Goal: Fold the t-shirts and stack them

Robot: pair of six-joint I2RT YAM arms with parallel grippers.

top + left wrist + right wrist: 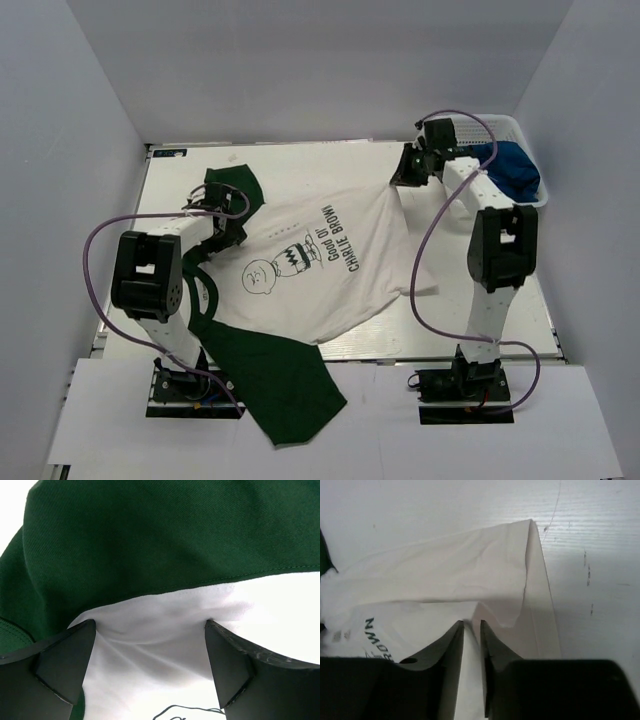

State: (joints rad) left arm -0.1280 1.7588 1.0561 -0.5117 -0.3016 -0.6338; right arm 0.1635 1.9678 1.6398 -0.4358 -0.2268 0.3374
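Note:
The white t-shirt (310, 270) with dark green sleeves and a "CHARLIE BROWN" print lies spread across the table. My left gripper (226, 230) stands open at its shoulder by the far green sleeve (235, 188). In the left wrist view the left gripper (150, 650) has its jaws wide apart over white cloth (165, 630), under the green sleeve (165, 535). My right gripper (402, 178) is at the shirt's far right hem corner. In the right wrist view the right gripper (471, 626) is shut on a fold of that white cloth (450, 575). A royal blue t-shirt (513, 170) lies in the basket.
A white mesh basket (503, 124) stands at the table's back right corner, just behind my right arm. The shirt's near green sleeve (280, 385) hangs over the table's front edge between the two arm bases. Grey walls enclose the table on three sides.

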